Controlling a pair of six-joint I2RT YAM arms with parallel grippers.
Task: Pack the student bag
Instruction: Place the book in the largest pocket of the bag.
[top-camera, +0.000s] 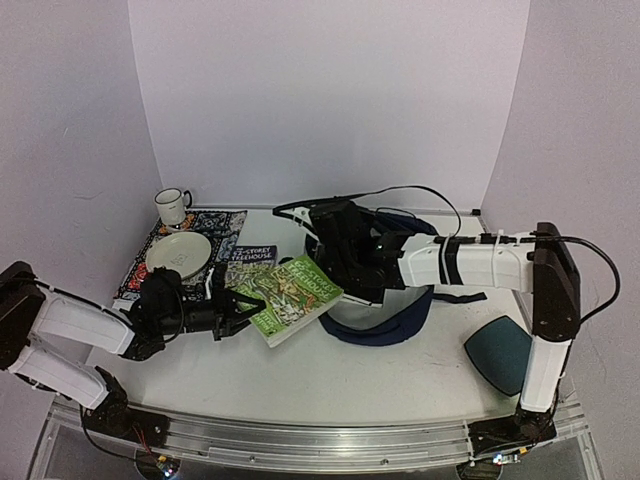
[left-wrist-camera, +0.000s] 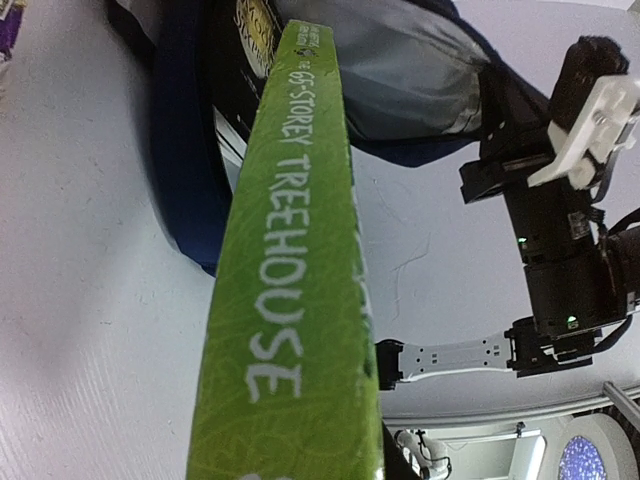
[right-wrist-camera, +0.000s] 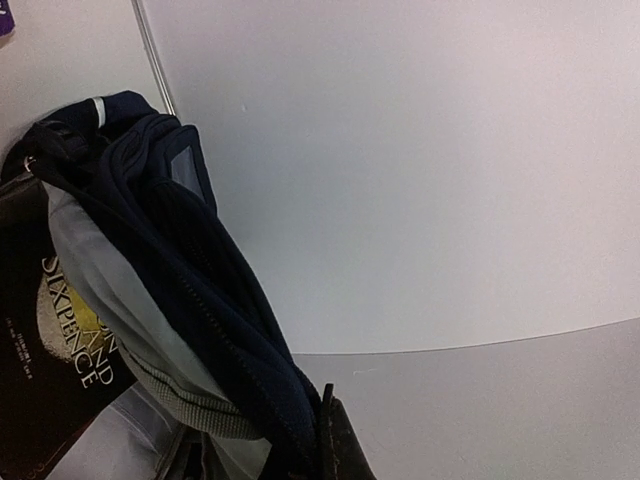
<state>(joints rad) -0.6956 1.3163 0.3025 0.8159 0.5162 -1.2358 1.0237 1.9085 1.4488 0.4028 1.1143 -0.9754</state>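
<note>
**A:** Where do we stand?

**B:** Our left gripper is clenched on the green Treehouse book. The book's far corner is at the mouth of the student bag, which lies mid-table. Our right gripper looks pinched on the bag's upper rim, holding the mouth open.

**A:** What's in the bag?

**B:** We see one black paperback, with "and Sixpence" on its cover, lying against the grey lining. As far as we can tell, the green book isn't inside yet.

**A:** What worries us?

**B:** The book's leading corner could snag the lower rim or butt against the paperback. If we then pushed on, we'd shove the whole bag away. The rim is soft fabric, so if it slips from our right pincer the mouth drops shut on the book. We also grip the book at one edge only, so it may swivel.

**A:** And the crockery?

**B:** The mug and plate sit close together, far left.
</note>
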